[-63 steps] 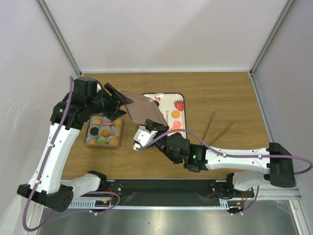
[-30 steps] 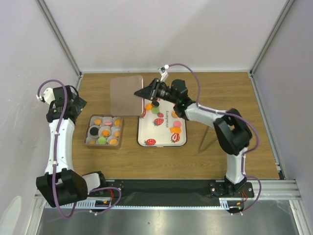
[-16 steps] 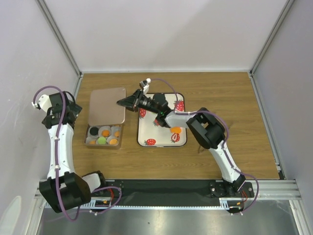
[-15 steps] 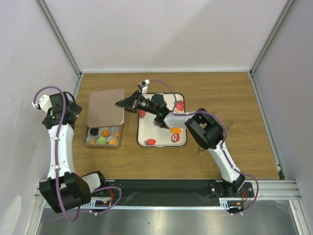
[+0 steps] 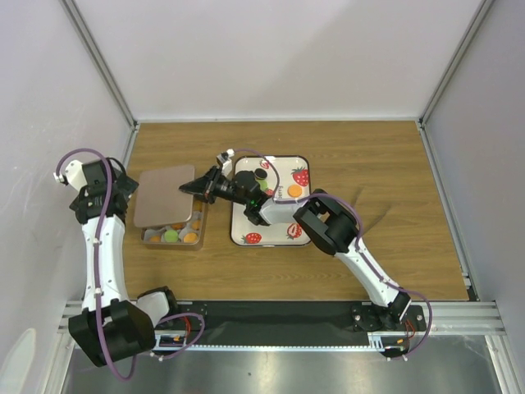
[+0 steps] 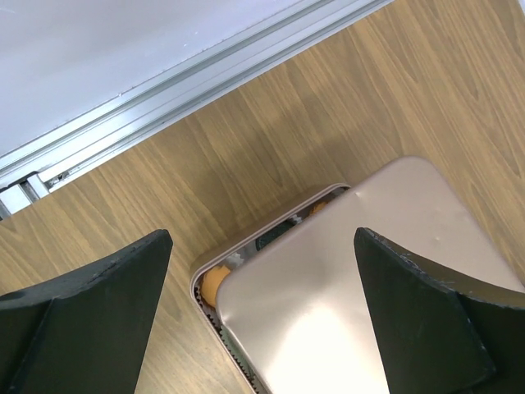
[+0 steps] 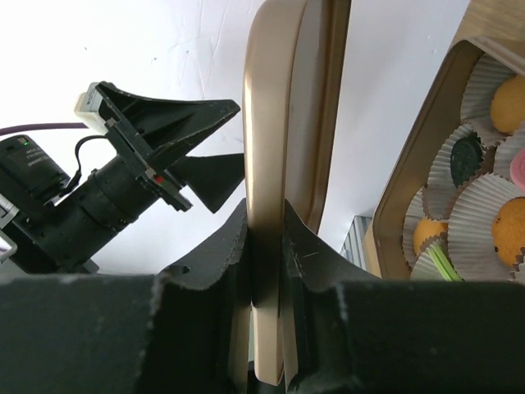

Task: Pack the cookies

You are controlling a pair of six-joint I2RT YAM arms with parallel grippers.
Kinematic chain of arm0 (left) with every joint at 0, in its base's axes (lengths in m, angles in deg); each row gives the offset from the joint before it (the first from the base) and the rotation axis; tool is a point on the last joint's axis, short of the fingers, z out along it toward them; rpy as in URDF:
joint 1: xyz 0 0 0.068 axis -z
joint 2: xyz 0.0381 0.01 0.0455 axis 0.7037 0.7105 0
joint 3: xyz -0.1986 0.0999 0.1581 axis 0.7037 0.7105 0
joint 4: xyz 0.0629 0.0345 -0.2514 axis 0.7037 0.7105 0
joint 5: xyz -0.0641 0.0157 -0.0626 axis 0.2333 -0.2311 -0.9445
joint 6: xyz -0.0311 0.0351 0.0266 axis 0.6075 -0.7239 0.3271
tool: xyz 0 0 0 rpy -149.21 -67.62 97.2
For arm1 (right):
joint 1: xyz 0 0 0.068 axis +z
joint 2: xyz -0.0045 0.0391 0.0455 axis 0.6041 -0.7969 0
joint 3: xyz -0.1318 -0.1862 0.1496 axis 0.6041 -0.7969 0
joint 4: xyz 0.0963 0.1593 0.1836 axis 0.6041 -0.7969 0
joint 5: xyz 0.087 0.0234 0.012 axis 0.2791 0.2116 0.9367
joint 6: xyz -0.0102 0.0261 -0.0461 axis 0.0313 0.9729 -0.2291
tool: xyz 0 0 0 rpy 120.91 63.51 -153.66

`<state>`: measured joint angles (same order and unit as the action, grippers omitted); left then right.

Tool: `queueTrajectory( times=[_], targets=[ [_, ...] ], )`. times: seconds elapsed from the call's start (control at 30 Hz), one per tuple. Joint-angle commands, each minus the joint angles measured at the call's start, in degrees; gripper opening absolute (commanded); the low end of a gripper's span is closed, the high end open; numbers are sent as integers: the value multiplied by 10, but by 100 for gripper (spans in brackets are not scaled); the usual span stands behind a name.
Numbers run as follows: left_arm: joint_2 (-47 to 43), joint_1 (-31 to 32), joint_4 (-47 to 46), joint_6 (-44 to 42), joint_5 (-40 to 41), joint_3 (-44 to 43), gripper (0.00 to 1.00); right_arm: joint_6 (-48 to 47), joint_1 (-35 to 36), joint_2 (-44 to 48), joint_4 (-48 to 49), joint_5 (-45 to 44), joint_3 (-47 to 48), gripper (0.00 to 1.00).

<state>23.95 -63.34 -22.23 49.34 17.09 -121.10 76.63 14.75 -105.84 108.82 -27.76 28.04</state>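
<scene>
My right gripper [image 5: 190,188] is shut on the right edge of a rose-gold lid [image 5: 166,196]. The lid hangs tilted over the cookie box [image 5: 172,245] and hides its back rows. Green [image 5: 170,236] and orange cookies [image 5: 189,237] show in the front row. The right wrist view has the lid's rim [image 7: 267,164] pinched in my right gripper [image 7: 265,238], with cookies in paper cups [image 7: 509,230] to the right. My left gripper [image 5: 125,190] stands open to the left of the box. In its own view the left gripper [image 6: 262,235] spans the lid [image 6: 369,287] and an orange cookie [image 6: 212,283].
A white tray with strawberry prints [image 5: 283,170] lies right of the box under my right arm. It holds a black cookie [image 5: 260,175] and an orange one [image 5: 294,190]. White walls and metal rails [image 6: 164,90] close in the table's left side and back.
The right gripper has carried the lid from the back of the table leftward and forward, until it hangs over the box. The left arm has moved down and to the left and stays open.
</scene>
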Motion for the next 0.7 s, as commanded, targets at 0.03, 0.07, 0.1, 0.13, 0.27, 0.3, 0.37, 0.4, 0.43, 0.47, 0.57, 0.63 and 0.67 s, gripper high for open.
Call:
queueTrajectory(
  times=[0.03,0.07,0.1,0.13,0.27,0.3,0.37,0.4,0.43,0.47,0.57,0.63,0.67],
  targets=[
    [6,-4,-16,-11,-4,-7,100,3,9,-9,-5,-35,40,0],
    [7,-4,-15,-11,-4,-7,100,2,12,-11,-14,-36,49,0],
    [9,-4,-18,-10,-6,-7,100,1,13,-14,-18,-36,55,0],
    [11,-5,-20,-10,-11,-7,100,2,14,-22,-21,-36,61,0],
    [13,-4,-22,-11,-18,-8,100,-2,19,-37,-37,-41,84,0],
    [14,-4,-22,-12,-18,-10,100,-1,19,-40,-40,-42,87,0],
    [18,-4,-21,-13,-19,-13,100,-3,20,-45,-44,-41,91,0],
    [18,-4,-21,-13,-18,-14,100,-6,20,-46,-47,-42,91,0],
    [20,-4,-22,-14,-18,-15,100,-8,21,-46,-48,-42,92,0],
    [20,-4,-21,-13,-19,-16,100,-12,22,-47,-55,-42,93,0],
    [24,-4,-20,-14,-21,-16,100,-14,24,-47,-62,-42,91,0],
    [24,-4,-21,-16,-20,-17,100,-15,27,-45,-67,-43,86,0],
    [26,-4,-21,-17,-20,-16,100,-17,27,-42,-72,-45,83,0]
  ],
)
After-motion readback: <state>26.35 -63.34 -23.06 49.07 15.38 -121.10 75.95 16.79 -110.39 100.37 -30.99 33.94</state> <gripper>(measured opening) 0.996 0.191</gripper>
